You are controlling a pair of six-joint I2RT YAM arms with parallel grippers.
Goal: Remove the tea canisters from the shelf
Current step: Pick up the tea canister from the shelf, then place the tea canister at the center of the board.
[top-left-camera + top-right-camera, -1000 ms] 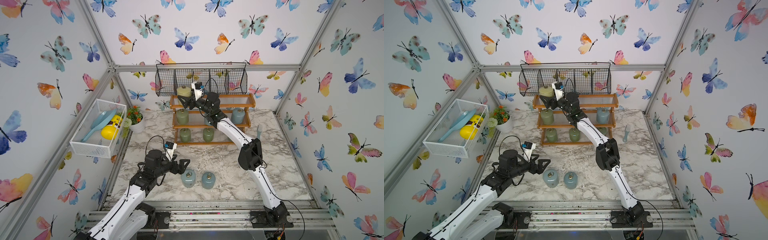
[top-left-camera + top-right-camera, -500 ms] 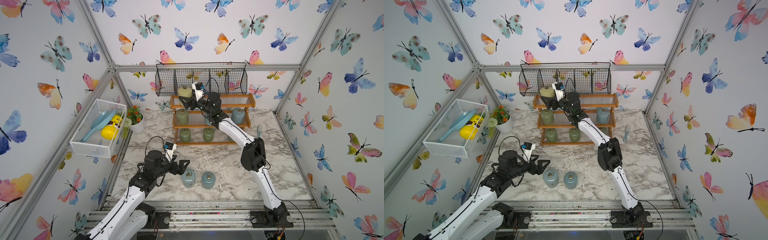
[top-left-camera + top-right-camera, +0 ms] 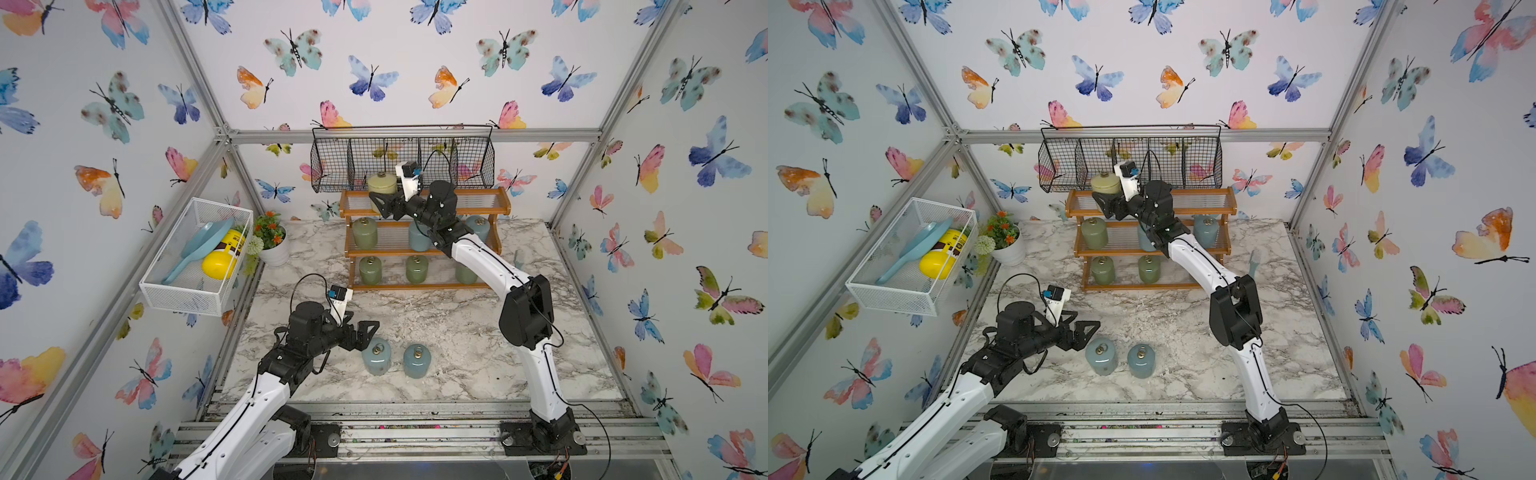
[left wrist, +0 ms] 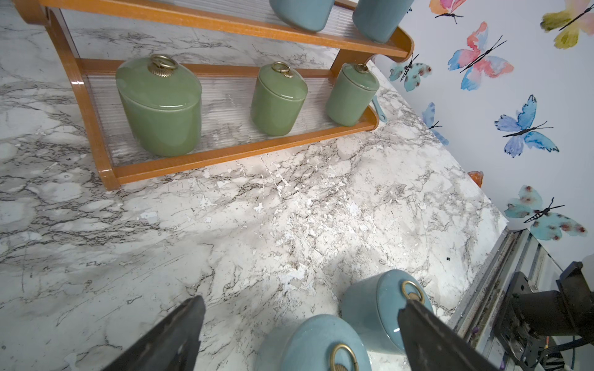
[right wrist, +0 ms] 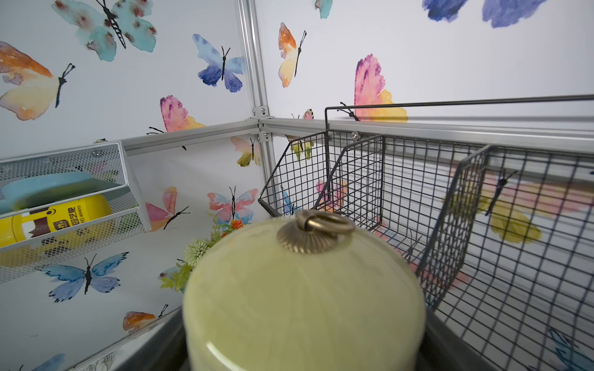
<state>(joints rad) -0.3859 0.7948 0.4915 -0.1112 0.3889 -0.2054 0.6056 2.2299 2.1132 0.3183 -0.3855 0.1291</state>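
We locate two canisters [image 3: 376, 355] on the surface [image 3: 457, 332] before the shelf [image 3: 415, 286], six canisters [image 3: 365, 232] on its lower tiers, and the top-tier canister [image 3: 381, 183] near the wire basket [image 3: 332, 166].

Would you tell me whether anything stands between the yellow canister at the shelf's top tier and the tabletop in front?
Yes, the right arm and the shelf's lower tiers with their canisters do. The right hand grips the yellow canister below the wire basket; the tabletop before the shelf is bare up to two blue canisters near the left hand.

The right arm [image 3: 486, 262] hides much of a pale blue canister [image 3: 417, 241] on the shelf [image 3: 424, 286].
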